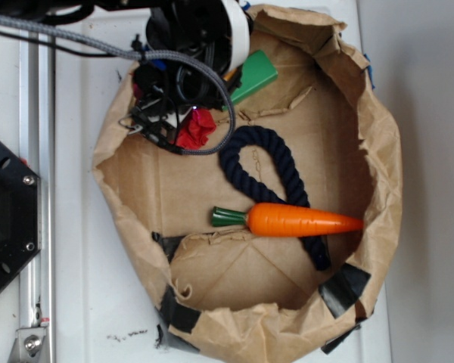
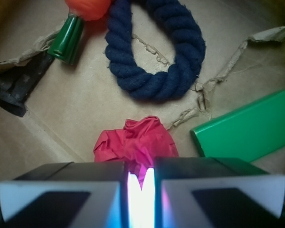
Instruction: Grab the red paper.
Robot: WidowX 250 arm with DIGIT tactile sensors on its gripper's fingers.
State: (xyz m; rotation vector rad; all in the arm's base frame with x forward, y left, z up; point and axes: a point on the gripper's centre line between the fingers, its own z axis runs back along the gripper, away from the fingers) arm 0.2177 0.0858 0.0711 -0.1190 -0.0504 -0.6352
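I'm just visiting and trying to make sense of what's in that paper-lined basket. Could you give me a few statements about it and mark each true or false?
1. The red paper lies right at the end effector, whose two pads stand close together with only a narrow gap. True.
2. The carrot lies across part of the dark blue rope. True.
3. The green block sits on top of the rope. False: it lies on the brown paper beside the rope, apart from it.
4. The rope is stretched out in a straight line. False: it curls into a loop.
5. The carrot's leafy end is orange. False: it is green.
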